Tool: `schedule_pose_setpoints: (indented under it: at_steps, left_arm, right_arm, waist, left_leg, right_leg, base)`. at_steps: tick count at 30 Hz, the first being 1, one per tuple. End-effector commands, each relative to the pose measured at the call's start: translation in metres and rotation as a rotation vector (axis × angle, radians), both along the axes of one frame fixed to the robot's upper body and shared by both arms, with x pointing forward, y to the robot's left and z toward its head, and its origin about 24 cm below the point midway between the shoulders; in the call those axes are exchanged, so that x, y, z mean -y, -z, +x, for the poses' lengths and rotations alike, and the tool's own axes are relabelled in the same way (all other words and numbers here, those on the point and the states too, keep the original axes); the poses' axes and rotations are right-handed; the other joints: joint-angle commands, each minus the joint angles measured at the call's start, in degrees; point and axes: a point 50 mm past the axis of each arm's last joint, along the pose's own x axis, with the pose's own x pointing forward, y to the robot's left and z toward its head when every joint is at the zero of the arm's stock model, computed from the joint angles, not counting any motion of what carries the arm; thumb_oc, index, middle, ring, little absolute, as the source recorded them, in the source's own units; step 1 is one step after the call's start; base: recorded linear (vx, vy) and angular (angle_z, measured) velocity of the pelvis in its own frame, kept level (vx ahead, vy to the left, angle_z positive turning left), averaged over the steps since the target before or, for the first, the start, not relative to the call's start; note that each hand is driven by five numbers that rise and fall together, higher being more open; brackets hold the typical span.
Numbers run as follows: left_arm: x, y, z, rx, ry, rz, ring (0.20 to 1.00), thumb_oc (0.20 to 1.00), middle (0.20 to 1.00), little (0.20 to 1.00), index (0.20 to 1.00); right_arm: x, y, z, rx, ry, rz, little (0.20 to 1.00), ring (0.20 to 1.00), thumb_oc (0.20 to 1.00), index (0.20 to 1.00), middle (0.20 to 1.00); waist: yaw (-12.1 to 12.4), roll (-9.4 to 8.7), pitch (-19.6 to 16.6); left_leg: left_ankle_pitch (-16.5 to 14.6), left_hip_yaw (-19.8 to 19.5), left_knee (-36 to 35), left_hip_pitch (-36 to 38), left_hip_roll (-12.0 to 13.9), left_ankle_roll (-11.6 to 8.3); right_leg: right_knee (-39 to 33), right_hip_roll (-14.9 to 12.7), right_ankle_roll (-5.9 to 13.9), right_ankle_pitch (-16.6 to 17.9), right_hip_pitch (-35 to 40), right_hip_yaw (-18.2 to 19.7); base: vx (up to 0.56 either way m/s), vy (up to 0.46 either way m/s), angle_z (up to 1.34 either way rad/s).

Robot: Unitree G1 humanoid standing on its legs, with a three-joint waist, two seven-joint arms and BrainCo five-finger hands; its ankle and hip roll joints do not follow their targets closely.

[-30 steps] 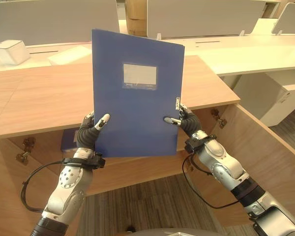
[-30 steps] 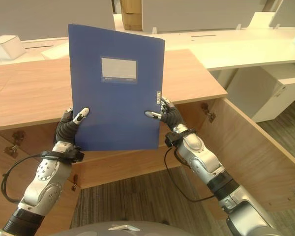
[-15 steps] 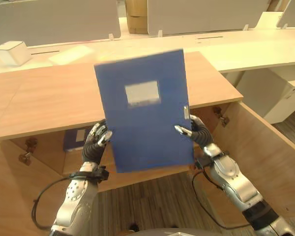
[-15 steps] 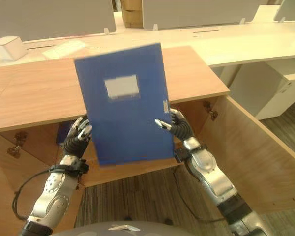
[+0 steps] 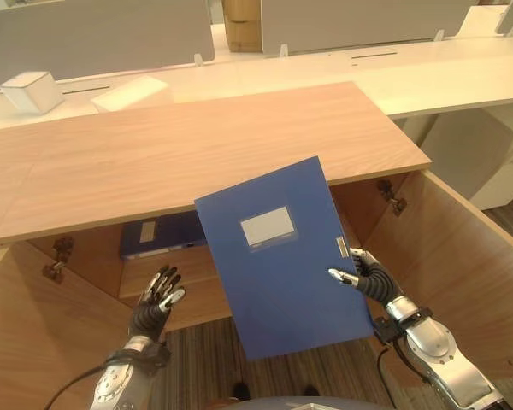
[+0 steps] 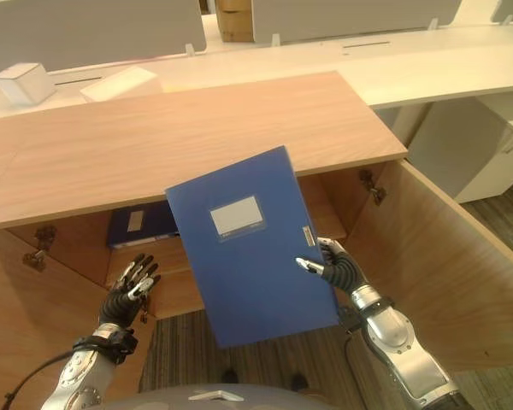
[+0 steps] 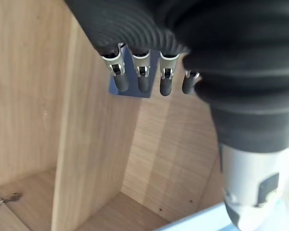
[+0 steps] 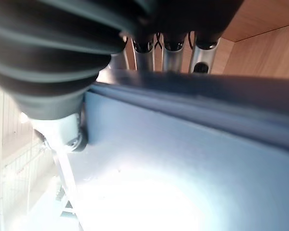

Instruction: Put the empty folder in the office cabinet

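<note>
The flat, smooth blue folder with its pale rectangular label hangs tilted before the open wood-grain cabinet, pinched at one edge by the right robot hand. The left robot hand hovers released, fingers spread, apart from it. Another blue folder lies on the shelf inside.

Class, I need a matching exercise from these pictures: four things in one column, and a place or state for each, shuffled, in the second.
1. blue folder
2. left hand
3. second folder
4. white box

A. lying flat on the cabinet shelf
B. open, holding nothing
C. on the far white desk
D. pinched at one edge by the right hand

Pairs: 1-D, 2-B, 3-A, 4-C
</note>
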Motion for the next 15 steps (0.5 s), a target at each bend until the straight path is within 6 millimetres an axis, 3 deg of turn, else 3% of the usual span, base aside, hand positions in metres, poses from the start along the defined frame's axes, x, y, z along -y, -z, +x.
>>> schedule_pose_setpoints:
  at_steps: [1,7,11,15]
  left_arm:
    - [-0.019,-0.011,0.011,0.049,0.041,0.022,1.0,1.0,1.0,1.0,1.0]
    - [-0.027,0.009,-0.004,-0.075,0.107,0.085,1.0,1.0,1.0,1.0,1.0]
    - [-0.026,0.016,-0.012,-0.128,0.171,0.114,1.0,1.0,1.0,1.0,1.0]
    - [-0.026,0.027,-0.018,-0.185,0.231,0.208,1.0,1.0,1.0,1.0,1.0]
  right_arm:
    - [-0.004,-0.03,0.012,0.184,-0.091,-0.059,0.2,0.2,0.2,0.2,0.2]
    - [0.001,-0.011,0.014,0.157,-0.161,-0.271,0.2,0.2,0.2,0.2,0.2]
    - [0.002,-0.006,0.013,0.165,-0.216,-0.377,0.2,0.2,0.2,0.2,0.2]
    - [0.008,0.013,0.014,0.102,-0.237,-0.47,0.2,0.2,0.2,0.2,0.2]
  waist:
    - [0.56,-2.22,2.73]
    - [1.08,-1.93,5.64]
    - [1.27,-1.86,7.34]
    - [1.25,-1.64,9.43]
  left_leg:
    - [-3.2,-1.49,-0.44,0.27,2.99,-2.97]
    - [-0.04,-2.6,-0.44,-7.8,2.73,-2.92]
    - [0.66,-2.89,-0.44,-9.76,2.65,-2.97]
    - [1.39,-3.21,-0.44,-11.74,2.35,-2.97]
  right_leg:
    - [0.64,-4.45,4.82,3.19,-3.21,-1.04]
    - [1.3,-4.39,5.26,5.39,-10.87,-1.61]
    - [1.59,-4.53,5.28,5.57,-12.45,-1.71]
    - [1.85,-4.86,5.36,6.13,-14.43,-1.77]
  base:
    - [-0.2,-0.001,0.04]
    - [-0.18,-0.003,0.09]
    - [-0.08,0.002,0.0]
    - [-0.09,0.008,0.0]
